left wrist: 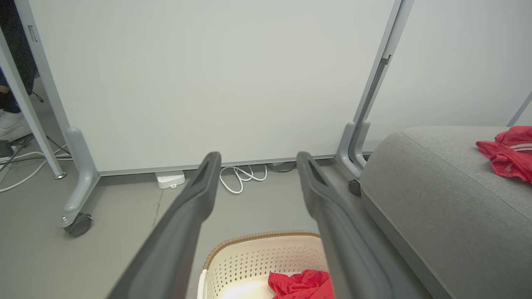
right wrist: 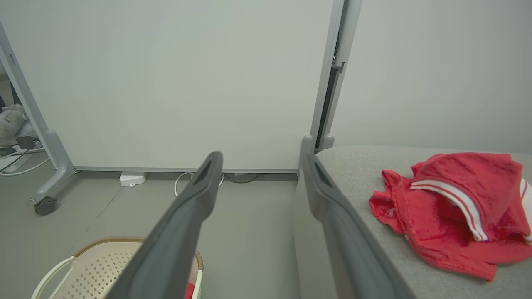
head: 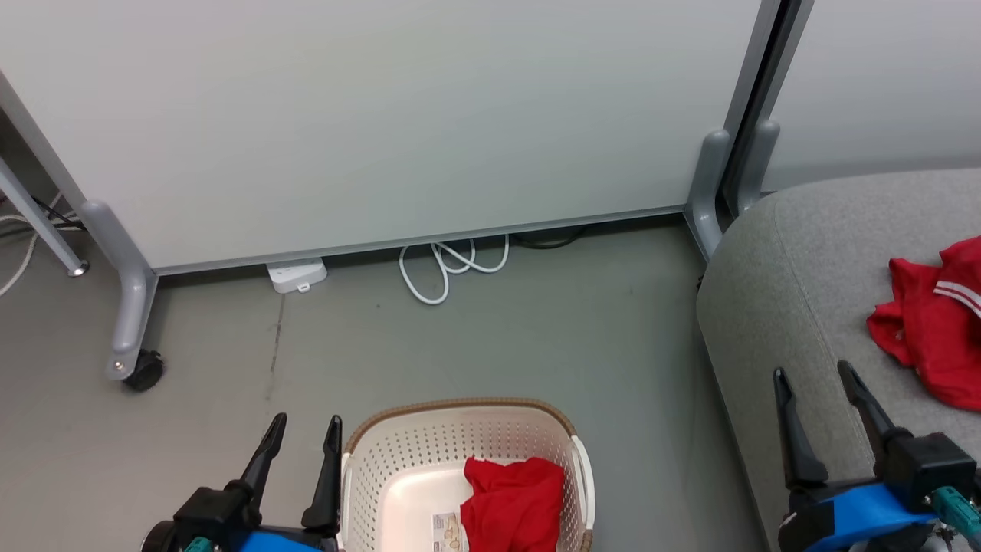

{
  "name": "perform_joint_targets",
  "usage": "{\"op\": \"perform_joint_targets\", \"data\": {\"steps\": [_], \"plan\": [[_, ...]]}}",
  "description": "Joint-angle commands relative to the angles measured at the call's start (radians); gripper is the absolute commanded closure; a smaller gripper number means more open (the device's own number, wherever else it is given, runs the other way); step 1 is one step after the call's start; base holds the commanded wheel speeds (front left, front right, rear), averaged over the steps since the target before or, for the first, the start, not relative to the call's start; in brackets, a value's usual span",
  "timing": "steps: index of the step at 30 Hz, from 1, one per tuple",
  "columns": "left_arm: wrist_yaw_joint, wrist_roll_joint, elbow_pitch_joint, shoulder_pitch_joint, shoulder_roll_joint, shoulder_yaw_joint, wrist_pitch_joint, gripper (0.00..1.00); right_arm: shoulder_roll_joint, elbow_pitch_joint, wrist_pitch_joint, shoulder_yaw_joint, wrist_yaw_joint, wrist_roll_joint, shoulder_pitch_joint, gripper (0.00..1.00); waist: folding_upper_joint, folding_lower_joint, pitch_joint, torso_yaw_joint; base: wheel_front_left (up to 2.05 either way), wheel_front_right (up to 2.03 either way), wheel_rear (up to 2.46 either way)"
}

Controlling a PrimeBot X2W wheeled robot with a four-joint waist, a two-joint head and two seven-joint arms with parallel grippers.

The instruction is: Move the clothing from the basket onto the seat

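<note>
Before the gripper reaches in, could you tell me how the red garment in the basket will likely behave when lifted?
Probably floppy: the red garment lies crumpled in soft folds, so it should droop from a pinch. Likely light, thin cloth. The laundry basket might shift if fabric drags.

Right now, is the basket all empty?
No, a crumpled red garment lies inside the basket, against its right wall.
</note>
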Motion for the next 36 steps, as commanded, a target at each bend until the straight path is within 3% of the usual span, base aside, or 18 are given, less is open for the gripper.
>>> {"op": "perform_joint_targets", "data": {"steps": [1,18,36], "plan": [[-0.004,0.002,0.001,-0.025,0.002,-0.009,-0.003,0.0,-0.001,-0.014,-0.001,0.005,-0.001,0.008,-0.031,0.0,0.0,0.0,0.045,-0.015,0.0,0.0,0.0],[-0.004,0.003,0.18,-0.359,0.028,-0.172,-0.003,0.0,0.01,-0.037,-0.066,0.124,-0.001,0.027,-0.359,0.0,0.0,0.0,0.517,-0.165,0.0,0.0,0.0],[-0.004,0.015,0.486,-0.586,0.159,-0.275,-0.003,0.0,0.021,0.047,-0.179,0.234,-0.001,0.118,-0.545,0.0,0.0,0.0,0.826,-0.387,0.0,0.0,0.0]]}}
